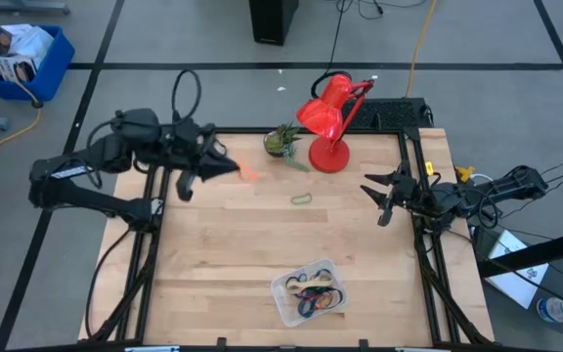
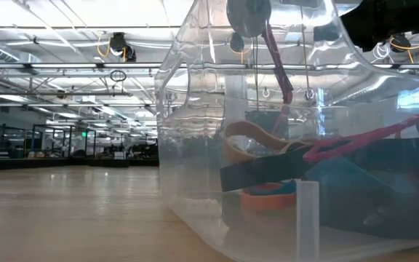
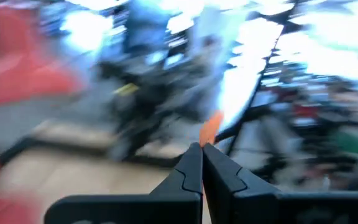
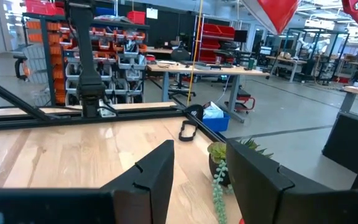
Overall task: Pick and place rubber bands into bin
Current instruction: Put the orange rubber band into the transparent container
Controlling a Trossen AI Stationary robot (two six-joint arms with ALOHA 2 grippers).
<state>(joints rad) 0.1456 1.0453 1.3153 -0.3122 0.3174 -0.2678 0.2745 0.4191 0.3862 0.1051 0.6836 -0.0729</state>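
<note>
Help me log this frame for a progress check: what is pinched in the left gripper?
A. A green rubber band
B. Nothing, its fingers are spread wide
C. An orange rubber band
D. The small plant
C. The left gripper has its fingers closed together on an orange rubber band, seen in the left wrist view; the high view shows the orange band at that gripper's tip, raised over the table.

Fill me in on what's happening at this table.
The left gripper is shut on an orange rubber band, held up near the table's far left. The clear bin near the front edge already holds several bands. One green rubber band lies loose mid-table. The right gripper waits open at the right edge.
</note>
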